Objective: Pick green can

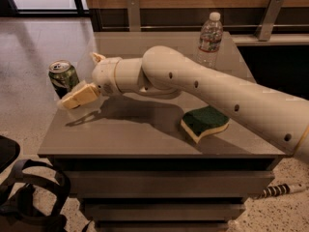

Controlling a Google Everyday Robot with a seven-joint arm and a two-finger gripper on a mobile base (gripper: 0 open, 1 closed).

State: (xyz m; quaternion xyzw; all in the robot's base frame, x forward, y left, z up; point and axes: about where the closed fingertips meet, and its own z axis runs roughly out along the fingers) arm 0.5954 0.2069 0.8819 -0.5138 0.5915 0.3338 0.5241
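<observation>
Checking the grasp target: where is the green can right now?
In the camera view, the green can stands upright near the left edge of the table, with the open gripper close on its right.

Non-task items on grey bench (145,139) & around it.
Clear plastic bottle (210,37) w/ white cap is stood upright by far edge, towards far-right corner. Green-&-yellow sponge (204,123) is laid flat, green side up, near front edge, right of centre, well apart from bottle. Two metal brackets (133,12) are fixed to wall behind far edge. Black straps (29,197) are seen on floor below front-left corner, coiled cable (282,190) below front-right corner. Gripper (81,80) is held near left edge, fingers apart.
</observation>
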